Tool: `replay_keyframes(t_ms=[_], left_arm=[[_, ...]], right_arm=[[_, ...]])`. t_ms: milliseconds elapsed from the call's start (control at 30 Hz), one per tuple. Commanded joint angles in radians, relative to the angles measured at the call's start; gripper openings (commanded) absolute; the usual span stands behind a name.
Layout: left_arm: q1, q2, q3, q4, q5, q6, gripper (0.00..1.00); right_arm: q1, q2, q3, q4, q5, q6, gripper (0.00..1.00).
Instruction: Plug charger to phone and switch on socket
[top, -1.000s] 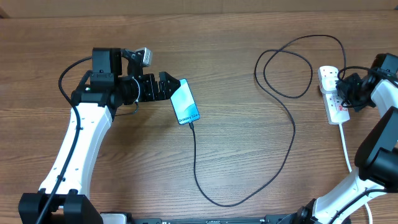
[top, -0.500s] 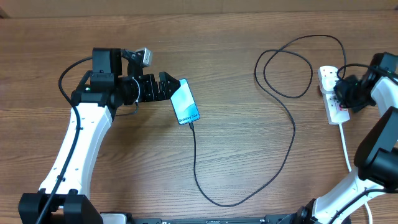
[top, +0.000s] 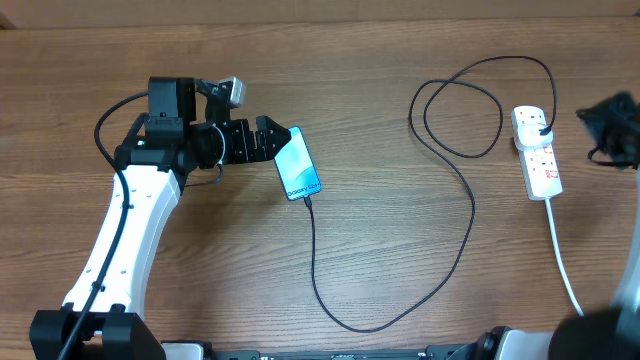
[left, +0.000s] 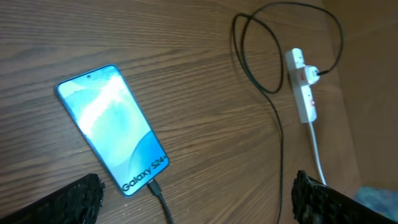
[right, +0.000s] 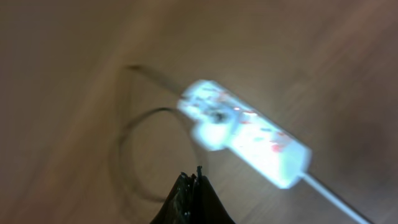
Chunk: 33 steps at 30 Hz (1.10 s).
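The phone lies face up on the wooden table with its blue-teal screen lit; it also shows in the left wrist view. The black charger cable is plugged into the phone's near end and loops across the table to its plug in the white socket strip. My left gripper is open and empty just left of the phone. My right gripper is shut and empty, raised to the right of the socket, which looks blurred in the right wrist view.
The socket's thick white cord runs toward the table's front edge at the right. The charger cable forms a loop left of the socket and a long bend near the front edge.
My right gripper has drawn back from the socket strip, moving right and up away from it. The left arm, phone and cable have not moved.
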Motion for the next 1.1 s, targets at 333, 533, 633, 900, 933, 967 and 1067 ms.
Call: replay_keyframes(t_ms=[333,533,633,900,933,967,1067], left_arm=[[-0.005,-0.182,0.038,0.000,0.014,0.092,1.00],[-0.005,-0.343,0.038,-0.029,-0.119,0.136,1.00],[-0.005,-0.416,0.038,-0.069,-0.179,0.162,0.99],[-0.005,-0.539,0.038,-0.162,-0.234,0.200,1.00],[-0.005,-0.543,0.038,-0.162,-0.235,0.199,1.00],[-0.005,-0.544,0.038,-0.160,-0.235,0.199,1.00],[-0.005,-0.541,0.037,-0.165,-0.231,0.199,1.00]], right_arm=[[0.439,-0.318,0.016,-0.077,-0.259,-0.307,0.04],[0.614,-0.367,0.016,-0.146,-0.258,-0.395,0.05],[0.661,-0.375,0.016,-0.189,-0.254,-0.405,0.05],[0.682,-0.375,0.016,-0.232,-0.255,-0.404,0.46],[0.682,-0.375,0.016,-0.232,-0.255,-0.404,0.70],[0.682,-0.374,0.016,-0.230,-0.255,-0.404,0.96],[0.682,-0.374,0.016,-0.229,-0.255,-0.404,1.00]])
